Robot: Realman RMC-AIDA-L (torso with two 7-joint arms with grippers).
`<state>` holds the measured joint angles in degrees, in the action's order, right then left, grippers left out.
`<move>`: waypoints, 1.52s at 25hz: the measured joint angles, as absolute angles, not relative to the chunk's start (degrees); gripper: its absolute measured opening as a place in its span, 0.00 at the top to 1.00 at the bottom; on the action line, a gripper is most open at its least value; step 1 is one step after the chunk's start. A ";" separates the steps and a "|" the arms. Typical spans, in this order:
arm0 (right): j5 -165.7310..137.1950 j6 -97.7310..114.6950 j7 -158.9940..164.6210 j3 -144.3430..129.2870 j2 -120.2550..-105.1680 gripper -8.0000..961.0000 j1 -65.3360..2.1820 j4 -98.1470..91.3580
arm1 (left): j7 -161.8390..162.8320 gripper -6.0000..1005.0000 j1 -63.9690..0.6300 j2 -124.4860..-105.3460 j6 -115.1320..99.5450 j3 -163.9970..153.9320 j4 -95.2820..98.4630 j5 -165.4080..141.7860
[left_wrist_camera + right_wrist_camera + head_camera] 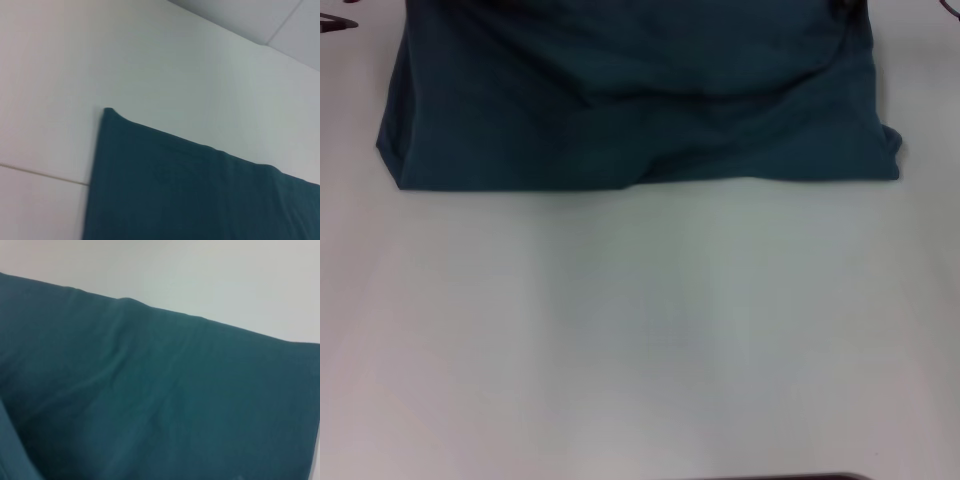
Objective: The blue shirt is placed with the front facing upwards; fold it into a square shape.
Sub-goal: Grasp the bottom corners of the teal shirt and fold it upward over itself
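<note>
Shirt work first: the blue shirt (pixel 640 100) lies spread out at the far side of the white worktop (pixel 640 340), neither claw shows so I cannot tell their grip, and I think its wrinkles need smoothing flat before the next fold.

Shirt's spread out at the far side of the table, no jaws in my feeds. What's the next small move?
Probably smooth the blue shirt before another fold: creases run across it and its near edge is uneven on the table. No lettering shows, so it looks already folded over.
</note>
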<state>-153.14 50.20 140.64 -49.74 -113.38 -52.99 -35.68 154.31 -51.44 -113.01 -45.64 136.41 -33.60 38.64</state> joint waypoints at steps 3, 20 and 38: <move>-153.23 49.83 140.63 -49.75 -113.44 0.90 -53.13 -35.68 | 155.78 0.99 -51.46 -113.00 -44.84 135.54 -33.62 37.77; -153.55 46.53 140.62 -52.04 -114.20 0.90 -52.72 -35.30 | 157.57 0.99 -51.69 -113.94 -43.11 133.13 -34.27 34.83; -154.34 45.17 141.09 -54.30 -115.03 0.89 -52.38 -34.87 | 149.58 0.99 -54.02 -115.88 -42.22 132.97 -33.74 35.20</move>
